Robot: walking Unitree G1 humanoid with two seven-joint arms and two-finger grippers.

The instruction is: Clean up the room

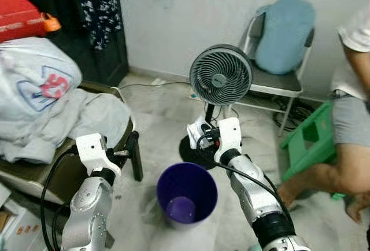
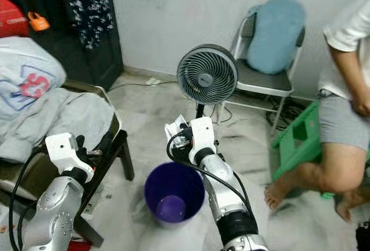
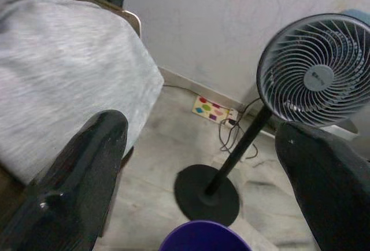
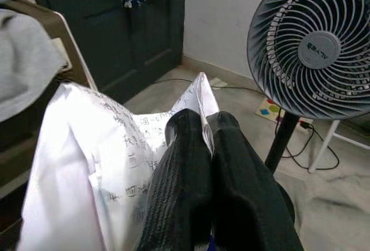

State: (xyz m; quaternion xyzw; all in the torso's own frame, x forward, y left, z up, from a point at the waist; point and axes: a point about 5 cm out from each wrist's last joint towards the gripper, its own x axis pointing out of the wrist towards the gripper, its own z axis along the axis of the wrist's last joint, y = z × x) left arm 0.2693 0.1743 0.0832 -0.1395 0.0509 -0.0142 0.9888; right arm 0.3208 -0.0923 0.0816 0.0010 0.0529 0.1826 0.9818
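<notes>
A purple bin (image 1: pixel 187 196) stands on the floor between my two arms, with a flat purple bottom showing inside. My right gripper (image 4: pixel 205 122) is shut on a white sheet of paper (image 4: pixel 98 164) with handwriting on it. It holds the paper (image 1: pixel 195 130) just above the bin's far rim, in front of the fan's base. My left gripper (image 3: pixel 202 130) is open with nothing between its fingers (image 3: pixel 75 181). It hovers left of the bin beside the chair piled with clothes.
A standing fan (image 1: pixel 221 74) is just behind the bin, its cable running to a power strip (image 3: pixel 211 109). Grey clothes (image 1: pixel 58 118) cover a chair on the left. A metal chair with a blue cushion (image 1: pixel 283 37), a green stool (image 1: pixel 309 141) and a seated person (image 1: pixel 350 118) are at right.
</notes>
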